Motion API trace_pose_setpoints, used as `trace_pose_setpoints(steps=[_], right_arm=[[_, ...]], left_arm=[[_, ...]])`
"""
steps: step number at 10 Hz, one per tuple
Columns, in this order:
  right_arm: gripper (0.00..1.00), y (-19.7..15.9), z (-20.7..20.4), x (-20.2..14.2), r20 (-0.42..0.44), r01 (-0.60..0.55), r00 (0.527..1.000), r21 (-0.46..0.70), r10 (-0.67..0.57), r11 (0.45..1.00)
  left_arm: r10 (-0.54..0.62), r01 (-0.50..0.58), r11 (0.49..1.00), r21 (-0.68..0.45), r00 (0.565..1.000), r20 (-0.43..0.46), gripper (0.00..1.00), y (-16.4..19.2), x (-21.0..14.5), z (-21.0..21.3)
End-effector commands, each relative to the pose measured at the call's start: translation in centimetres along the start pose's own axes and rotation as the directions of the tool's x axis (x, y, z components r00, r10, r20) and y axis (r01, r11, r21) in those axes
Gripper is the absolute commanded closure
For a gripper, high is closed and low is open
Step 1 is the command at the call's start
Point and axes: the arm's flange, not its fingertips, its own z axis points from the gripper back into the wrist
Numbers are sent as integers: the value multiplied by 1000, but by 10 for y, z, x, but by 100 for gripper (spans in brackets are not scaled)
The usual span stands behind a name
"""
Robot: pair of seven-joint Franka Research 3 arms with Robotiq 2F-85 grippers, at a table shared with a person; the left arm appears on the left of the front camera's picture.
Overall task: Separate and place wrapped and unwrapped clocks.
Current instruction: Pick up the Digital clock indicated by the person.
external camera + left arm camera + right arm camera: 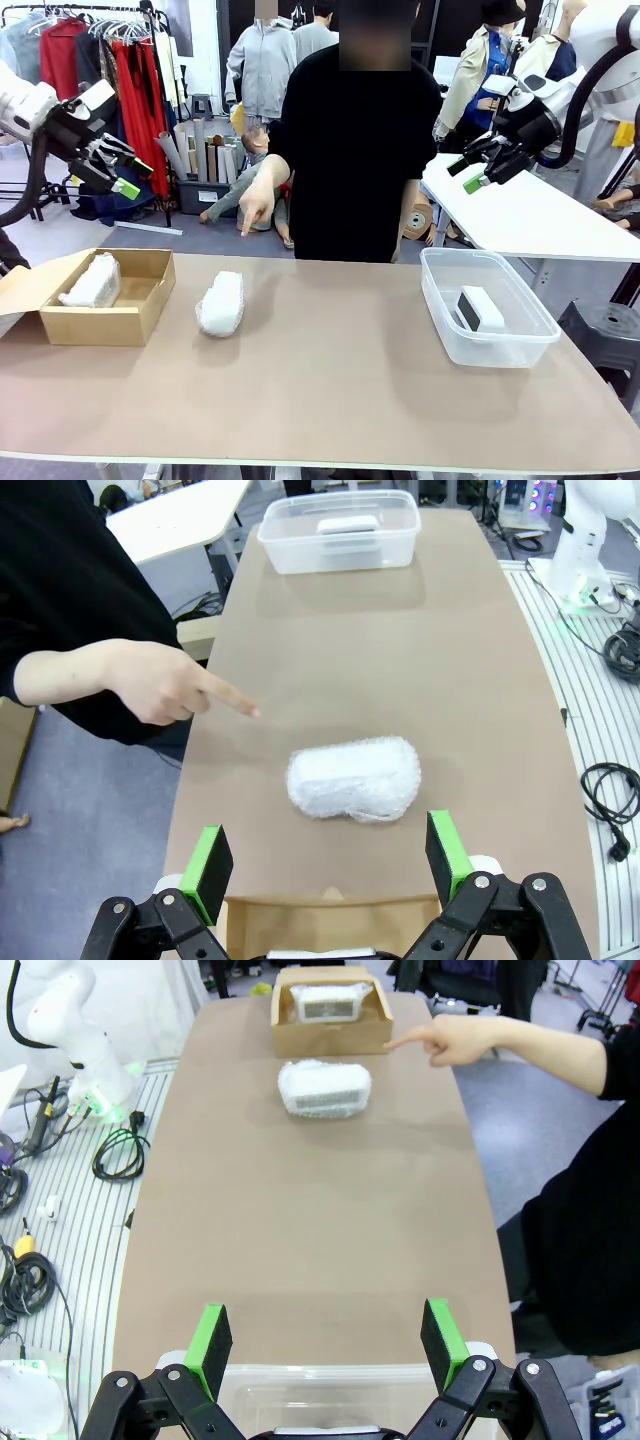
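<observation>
Left gripper (132,175) hangs high, jaws apart. One wrapped clock (92,282) lies in the cardboard box (100,325). A second wrapped clock (221,303) lies on the table (340,400) just right of it, with a person's hand (255,207) pointing at it. The bare clock (478,308) sits in the clear bin (490,350) on the right. The right gripper (465,174) is spread wide above it.

Brown table (340,380), clothes rack (130,70), white side table (530,215), grey floor (140,240).

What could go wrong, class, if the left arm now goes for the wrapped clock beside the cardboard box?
1. The person's hand points near the wrapped clock; a descending left gripper could strike it.
2. Its crinkly wrap may slip between the pads.
3. The cardboard box already holds one bundle; the second could land on it.
</observation>
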Motion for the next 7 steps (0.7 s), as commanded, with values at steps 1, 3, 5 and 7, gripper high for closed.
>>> trace_pose_setpoints(steps=[1,3,5,7], right_arm=[[0,2,1,1,-1,-2,1000,1,2,1000],[0,2,1,1,-1,-2,1000,1,2,1000],[0,2,1,1,-1,-2,1000,1,2,1000],[0,2,1,1,-1,-2,1000,1,2,1000]], left_arm=[[2,-2,1000,1,1000,3,0,-2,0,0],[2,-2,1000,1,1000,3,0,-2,0,0],[2,-2,1000,1,1000,3,0,-2,0,0],[2,-2,1000,1,1000,3,0,-2,0,0]])
